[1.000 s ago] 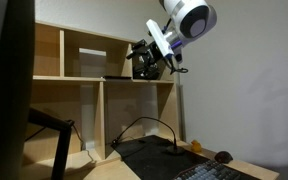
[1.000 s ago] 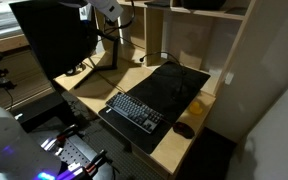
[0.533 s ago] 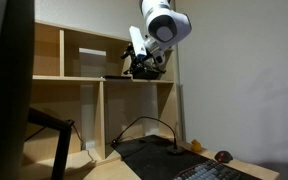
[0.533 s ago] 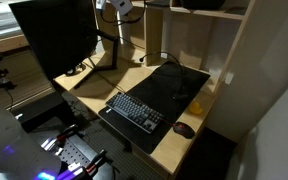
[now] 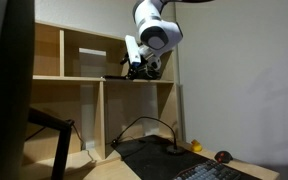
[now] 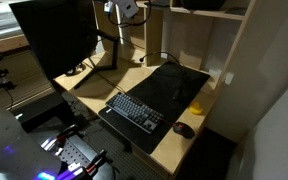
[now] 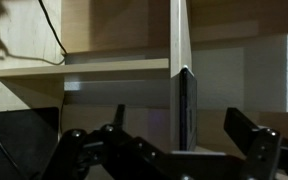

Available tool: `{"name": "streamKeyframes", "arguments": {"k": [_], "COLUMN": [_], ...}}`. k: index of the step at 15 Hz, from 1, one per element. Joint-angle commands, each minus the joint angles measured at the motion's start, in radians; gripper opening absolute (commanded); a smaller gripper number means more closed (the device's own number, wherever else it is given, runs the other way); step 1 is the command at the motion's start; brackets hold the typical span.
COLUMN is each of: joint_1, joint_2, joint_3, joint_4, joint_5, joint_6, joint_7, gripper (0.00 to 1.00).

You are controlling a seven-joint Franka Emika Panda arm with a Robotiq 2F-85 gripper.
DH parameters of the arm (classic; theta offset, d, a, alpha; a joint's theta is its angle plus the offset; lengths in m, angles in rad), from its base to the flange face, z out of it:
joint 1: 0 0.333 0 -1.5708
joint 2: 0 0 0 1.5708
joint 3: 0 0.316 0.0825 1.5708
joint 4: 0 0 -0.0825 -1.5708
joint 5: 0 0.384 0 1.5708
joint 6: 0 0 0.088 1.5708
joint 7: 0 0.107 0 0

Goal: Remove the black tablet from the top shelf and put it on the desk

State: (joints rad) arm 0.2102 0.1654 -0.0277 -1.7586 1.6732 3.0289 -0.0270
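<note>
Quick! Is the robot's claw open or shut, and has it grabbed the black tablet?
Gripper: open, holding nothing. In the wrist view its fingers stand apart, with the black tablet edge-on between them.

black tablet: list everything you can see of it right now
The black tablet is a thin, plain dark slab, seen edge-on in the wrist view, lying flat against a pale wooden board of the top shelf. It sits between the fingers of the open gripper; no contact is visible. Its face is hidden.

Pale matt wooden top shelf (image 5: 84, 76), smooth pale wood desk (image 6: 94, 92)
</note>
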Motion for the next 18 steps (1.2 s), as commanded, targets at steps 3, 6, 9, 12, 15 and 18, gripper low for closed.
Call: {"name": "streamKeyframes", "arguments": {"k": [3, 6, 9, 12, 15, 18], "joint_1": [-0.023, -0.041, -0.069, -0.087, -0.089, -0.078], "joint_2": [0.269, 0.239, 0.289, 0.35, 0.447, 0.526], "joint_3": [-0.045, -0.035, -0.031, -0.023, -0.026, -0.029], "joint_4": [0.359, 0.304, 0.355, 0.445, 0.586, 0.697], "joint_5": [-0.008, -0.07, -0.107, -0.081, -0.077, -0.102], "joint_6": [0.033, 0.005, 0.005, -0.027, -0.011, 0.001], "joint_7": [0.058, 0.111, 0.168, 0.134, 0.117, 0.143], "gripper": [1.0, 1.0, 1.0, 1.0, 1.0, 1.0]}}
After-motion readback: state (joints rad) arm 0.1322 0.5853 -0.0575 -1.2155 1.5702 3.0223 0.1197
